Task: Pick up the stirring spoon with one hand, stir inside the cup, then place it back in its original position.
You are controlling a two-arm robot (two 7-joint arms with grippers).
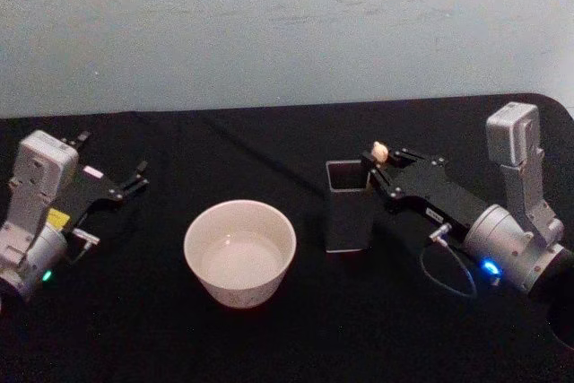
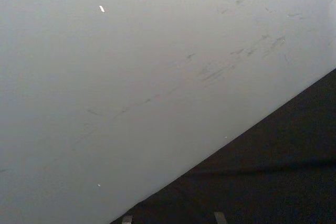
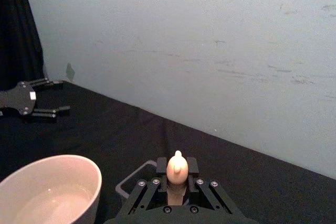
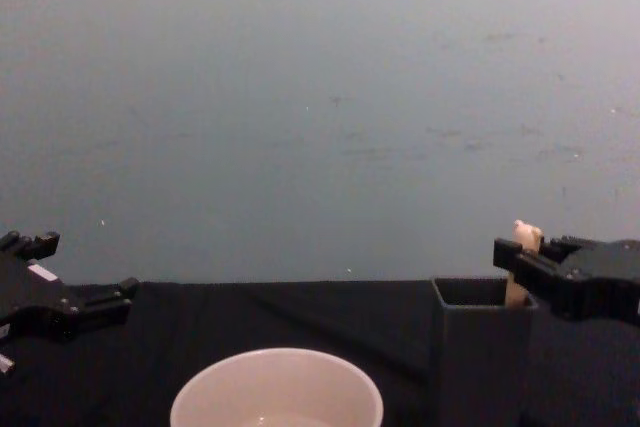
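The stirring spoon stands upright in the dark grey square holder (image 1: 348, 213), and only its cream knob (image 1: 379, 151) and a bit of handle (image 4: 516, 292) show above the rim. My right gripper (image 1: 377, 165) reaches in from the right and is shut on the spoon's handle just under the knob (image 3: 177, 167). The wide cream-white cup (image 1: 239, 253) sits left of the holder, with a pale inside. My left gripper (image 1: 112, 157) rests open at the far left of the table, away from both.
A black cloth (image 1: 269, 145) covers the table, and a pale grey wall (image 1: 287, 24) runs behind it. The cloth is bare between the cup and the left gripper and in front of the holder.
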